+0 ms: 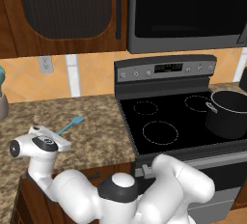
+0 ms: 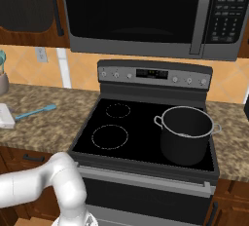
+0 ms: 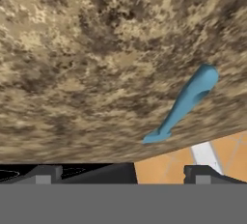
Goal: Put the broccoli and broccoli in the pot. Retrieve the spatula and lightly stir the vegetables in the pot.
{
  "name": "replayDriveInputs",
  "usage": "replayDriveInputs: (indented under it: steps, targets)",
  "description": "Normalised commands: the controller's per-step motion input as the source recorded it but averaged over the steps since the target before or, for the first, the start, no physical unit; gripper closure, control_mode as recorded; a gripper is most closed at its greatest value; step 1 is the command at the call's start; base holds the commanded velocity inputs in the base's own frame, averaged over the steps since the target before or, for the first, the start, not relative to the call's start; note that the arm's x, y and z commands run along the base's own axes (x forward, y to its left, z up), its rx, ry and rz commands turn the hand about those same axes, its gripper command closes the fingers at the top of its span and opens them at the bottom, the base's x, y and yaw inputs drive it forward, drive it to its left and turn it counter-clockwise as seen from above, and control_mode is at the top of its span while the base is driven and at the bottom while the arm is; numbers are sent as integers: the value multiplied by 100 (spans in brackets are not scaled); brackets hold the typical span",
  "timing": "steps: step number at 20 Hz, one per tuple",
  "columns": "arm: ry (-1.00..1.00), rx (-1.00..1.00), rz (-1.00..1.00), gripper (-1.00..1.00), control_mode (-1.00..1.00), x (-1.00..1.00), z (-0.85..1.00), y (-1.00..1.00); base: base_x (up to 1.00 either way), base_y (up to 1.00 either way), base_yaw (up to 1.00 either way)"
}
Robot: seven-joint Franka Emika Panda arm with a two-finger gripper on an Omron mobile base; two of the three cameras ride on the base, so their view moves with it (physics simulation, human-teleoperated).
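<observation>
The light-blue spatula (image 1: pixel 71 124) lies flat on the speckled counter left of the stove, also seen as the spatula (image 2: pixel 36 112) and the spatula (image 3: pixel 185 103). My gripper (image 3: pixel 123 175) hovers low over the counter just short of it, open, fingertips wide apart with nothing between them. The white hand (image 1: pixel 46 142) sits down-left of the spatula's handle end. The dark pot (image 1: pixel 229 114) stands on the stove's front right burner; in the right base view the pot (image 2: pixel 187 133) has a dark inside. The broccoli is out of view.
The black cooktop (image 2: pixel 112 122) has bare burners left of the pot. A microwave (image 2: pixel 141 15) hangs above it. A jar with a teal utensil (image 1: pixel 2 97) stands at the counter's far left. The counter's front edge (image 1: pixel 96 162) is close behind my hand.
</observation>
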Motion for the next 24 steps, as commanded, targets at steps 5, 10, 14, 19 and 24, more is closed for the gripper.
replayDriveInputs:
  steps: [5,10,14,19,24]
  targets:
    - [2,0,2,-100,-100,16,-13,9,0,0,0]
    - [3,0,2,-100,-100,19,-17,14,0,0,0]
    - [2,0,1,-100,-100,23,-13,28,0,0,0]
    - [2,0,0,-100,-100,28,-17,30,0,0,0]
    - [4,0,0,-100,-100,23,-21,23,0,0,0]
